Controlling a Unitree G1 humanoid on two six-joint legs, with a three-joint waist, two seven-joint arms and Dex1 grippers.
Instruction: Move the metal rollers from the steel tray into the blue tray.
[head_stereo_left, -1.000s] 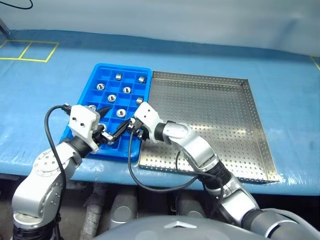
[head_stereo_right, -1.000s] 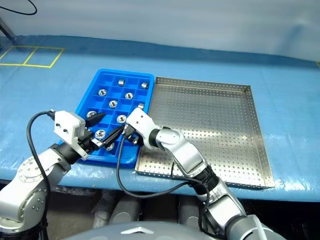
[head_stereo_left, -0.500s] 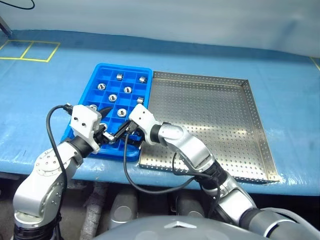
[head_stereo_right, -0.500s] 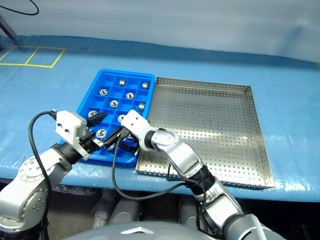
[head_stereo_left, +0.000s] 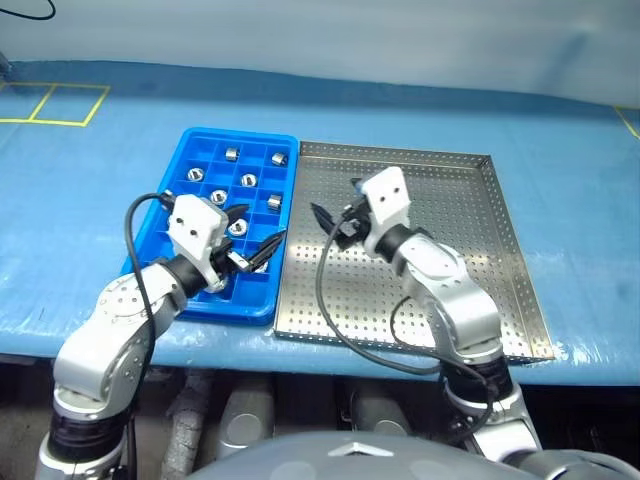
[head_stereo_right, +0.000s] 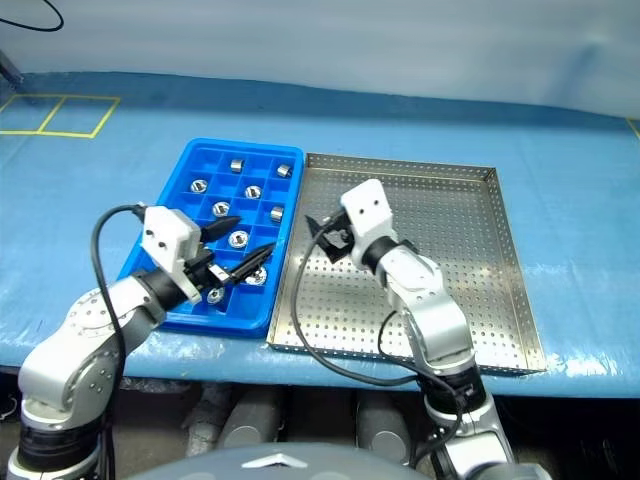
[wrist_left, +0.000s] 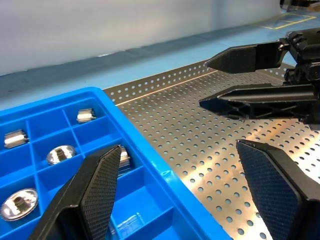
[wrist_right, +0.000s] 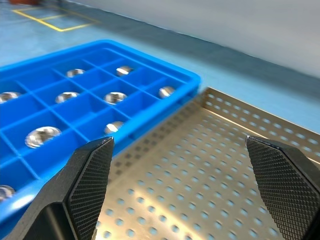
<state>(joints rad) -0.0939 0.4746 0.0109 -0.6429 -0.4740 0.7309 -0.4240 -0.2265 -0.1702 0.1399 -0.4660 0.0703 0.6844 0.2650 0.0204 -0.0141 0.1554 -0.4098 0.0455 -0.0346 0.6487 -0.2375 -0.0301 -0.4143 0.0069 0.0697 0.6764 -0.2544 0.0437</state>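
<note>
The blue tray (head_stereo_left: 240, 132) lies left of the steel tray (head_stereo_left: 505, 250), their long sides touching. Several metal rollers (head_stereo_left: 248, 180) sit one to a compartment in the blue tray, also seen in the right wrist view as rollers (wrist_right: 115, 96). All the rollers I see lie in the blue tray. My left gripper (head_stereo_left: 260, 224) hangs open and empty over the blue tray's near right compartments. My right gripper (head_stereo_left: 326, 224) is open and empty above the steel tray's left part, pointing toward the blue tray. The left wrist view shows the right gripper's spread fingers (wrist_left: 250, 55) over the perforated floor.
Both trays rest on a table covered in blue cloth (head_stereo_left: 80, 220), with yellow tape lines (head_stereo_left: 50, 105) at the far left. A black cable (head_stereo_left: 330, 310) loops from the right wrist over the steel tray's near left corner.
My right gripper has opened and swung right and up, from the blue tray's near row to above the steel tray. The left gripper has edged slightly right, still open.
</note>
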